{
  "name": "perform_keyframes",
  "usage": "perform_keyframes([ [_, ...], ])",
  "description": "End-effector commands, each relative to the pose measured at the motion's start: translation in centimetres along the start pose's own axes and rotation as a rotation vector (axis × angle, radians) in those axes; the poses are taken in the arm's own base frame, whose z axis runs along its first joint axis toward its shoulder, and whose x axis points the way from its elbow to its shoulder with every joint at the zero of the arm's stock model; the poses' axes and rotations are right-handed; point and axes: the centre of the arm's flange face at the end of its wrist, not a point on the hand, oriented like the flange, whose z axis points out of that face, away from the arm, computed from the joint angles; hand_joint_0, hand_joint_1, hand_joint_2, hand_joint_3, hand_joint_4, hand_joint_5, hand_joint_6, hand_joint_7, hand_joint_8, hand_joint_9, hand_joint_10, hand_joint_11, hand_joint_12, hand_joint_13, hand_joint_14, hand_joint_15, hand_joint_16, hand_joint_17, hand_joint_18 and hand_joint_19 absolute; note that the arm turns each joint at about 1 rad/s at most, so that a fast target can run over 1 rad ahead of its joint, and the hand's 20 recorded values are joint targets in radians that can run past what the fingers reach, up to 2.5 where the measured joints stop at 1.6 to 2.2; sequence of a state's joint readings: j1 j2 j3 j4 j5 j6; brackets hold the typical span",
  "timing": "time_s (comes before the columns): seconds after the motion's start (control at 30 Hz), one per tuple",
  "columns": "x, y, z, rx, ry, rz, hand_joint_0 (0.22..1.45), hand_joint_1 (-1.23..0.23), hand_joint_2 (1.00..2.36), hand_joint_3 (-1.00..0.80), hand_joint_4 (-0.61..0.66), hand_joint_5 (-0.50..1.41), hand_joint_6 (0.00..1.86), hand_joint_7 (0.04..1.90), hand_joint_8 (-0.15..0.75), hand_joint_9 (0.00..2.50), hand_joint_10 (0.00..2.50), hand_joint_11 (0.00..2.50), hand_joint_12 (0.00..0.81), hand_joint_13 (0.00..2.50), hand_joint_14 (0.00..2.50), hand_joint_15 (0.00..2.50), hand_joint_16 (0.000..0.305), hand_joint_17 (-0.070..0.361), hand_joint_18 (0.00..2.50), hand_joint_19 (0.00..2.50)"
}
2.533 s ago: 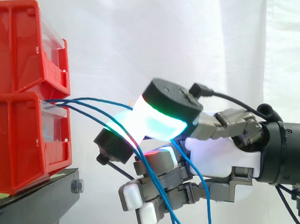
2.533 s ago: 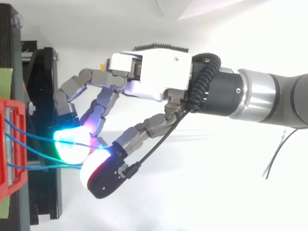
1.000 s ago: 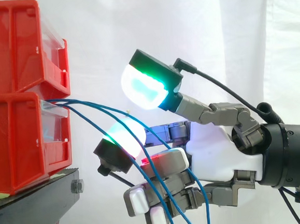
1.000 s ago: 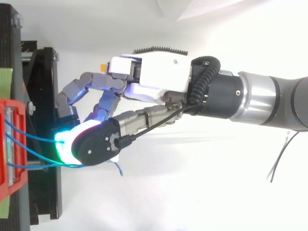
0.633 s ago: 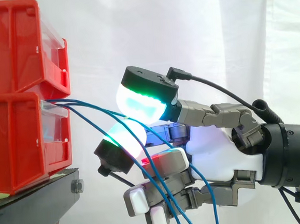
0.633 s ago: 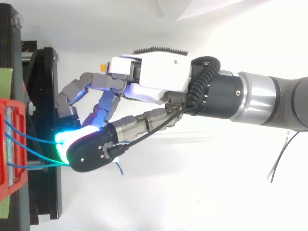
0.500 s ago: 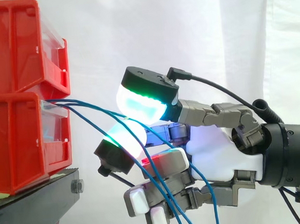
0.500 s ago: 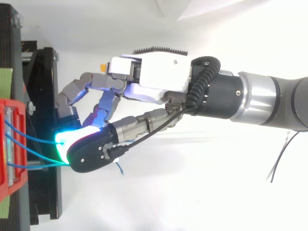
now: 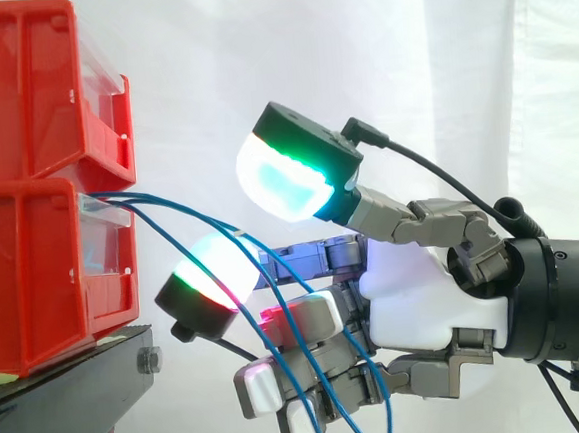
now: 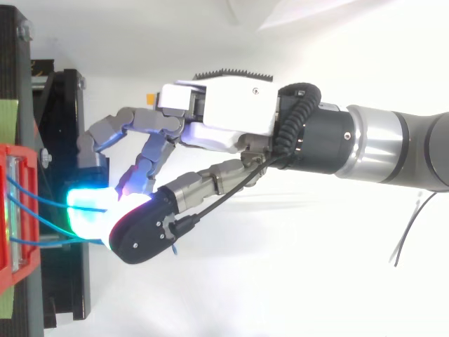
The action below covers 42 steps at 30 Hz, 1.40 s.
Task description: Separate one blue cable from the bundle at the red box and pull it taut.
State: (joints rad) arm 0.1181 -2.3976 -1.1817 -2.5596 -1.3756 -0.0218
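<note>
Blue cables [image 9: 201, 212] sag from red box [image 9: 33, 277] through the hand's [image 9: 416, 297] parted thumb and fingers, unclamped, apparently poised to pinch one.

black stand [image 9: 62, 390]: lower left | white curtain [image 9: 257, 59]: behind | green strip [image 10: 7, 119]: left edge

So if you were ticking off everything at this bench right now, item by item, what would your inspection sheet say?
Surface: black stand, carrying the bins.
Job's things: two stacked red bins; blue cables come out of the lower bin's front.
Clutter: thin dark wires lying loose off to the side in the top view.
Hand: hand open; thumb pad stands clear above the finger pad, with nothing pinched between them.
Cables: slack, drooping down past the hand; none pulled straight.
Surroundings: white curtain.
</note>
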Motion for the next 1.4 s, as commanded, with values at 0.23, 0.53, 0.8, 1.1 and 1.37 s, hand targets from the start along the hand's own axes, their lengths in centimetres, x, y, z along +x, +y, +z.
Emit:
perform_keyframes([
  [0.23,0.02,0.13,0.09,-0.001,0.0,0.001,0.6,-0.74,1.01,-0.31,0.11,-0.15,0.78,1.07,0.34,1.15,0.02,1.2,0.389,0.89,0.02,0.6,0.05,0.112,0.85,0.72],
  [0.53,0.01,0.2,0.14,-0.003,-0.001,0.001,0.6,-0.75,1.02,-0.08,0.09,-0.16,0.88,1.08,0.363,1.19,0.02,1.22,0.408,0.92,0.02,0.59,0.054,0.12,0.91,0.69],
  [0.8,0.16,0.3,0.2,-0.003,0.002,0.003,0.55,-0.67,1.0,-0.45,0.16,-0.16,0.87,1.05,0.35,1.18,0.02,1.22,0.4,0.91,0.02,0.6,0.052,0.116,0.88,0.71],
  [1.1,0.05,0.3,0.2,-0.003,0.002,0.002,0.62,-0.59,1.01,-0.36,0.08,-0.14,0.87,1.1,0.341,1.22,0.02,1.23,0.389,0.94,0.02,0.61,0.049,0.11,0.89,0.73],
  [1.37,0.06,0.37,0.25,-0.004,0.002,0.003,0.6,-0.75,1.02,-0.17,-0.03,-0.11,0.87,1.15,0.356,1.27,0.02,1.24,0.402,0.97,0.02,0.61,0.052,0.118,0.94,0.69],
])
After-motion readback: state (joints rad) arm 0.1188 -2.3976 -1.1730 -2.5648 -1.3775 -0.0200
